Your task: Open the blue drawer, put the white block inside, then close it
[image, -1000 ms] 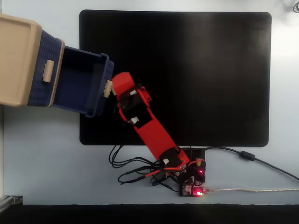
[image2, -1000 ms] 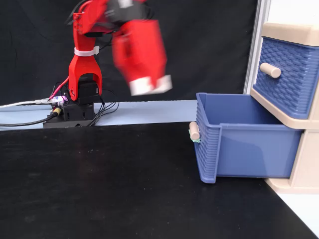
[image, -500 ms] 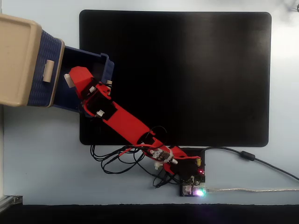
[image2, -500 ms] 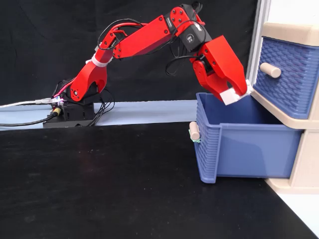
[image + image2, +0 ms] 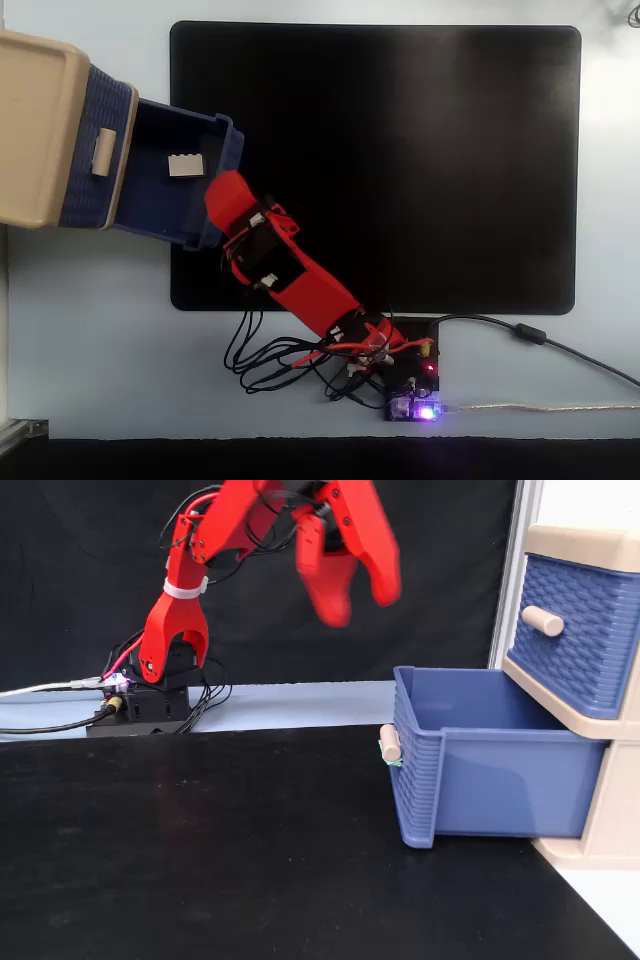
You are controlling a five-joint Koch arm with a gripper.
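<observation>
The blue drawer (image 5: pixel 152 195) (image 5: pixel 500 780), the lower one of the beige cabinet (image 5: pixel 35 125), stands pulled out over the black mat. Its small beige handle (image 5: pixel 389 745) points toward the arm. The white block (image 5: pixel 186 165) lies on the drawer floor nearer the front wall; in the side-on fixed view the drawer walls hide it. My red gripper (image 5: pixel 358 602) (image 5: pixel 222 195) hangs open and empty, above and just outside the drawer's front wall.
The upper navy drawer (image 5: pixel 575 630) with its larger handle (image 5: pixel 542 620) is closed. A black mat (image 5: pixel 400 170) covers the table. The arm's base, a lit board (image 5: pixel 415 405) and loose cables (image 5: pixel 265 355) sit at the mat's near edge.
</observation>
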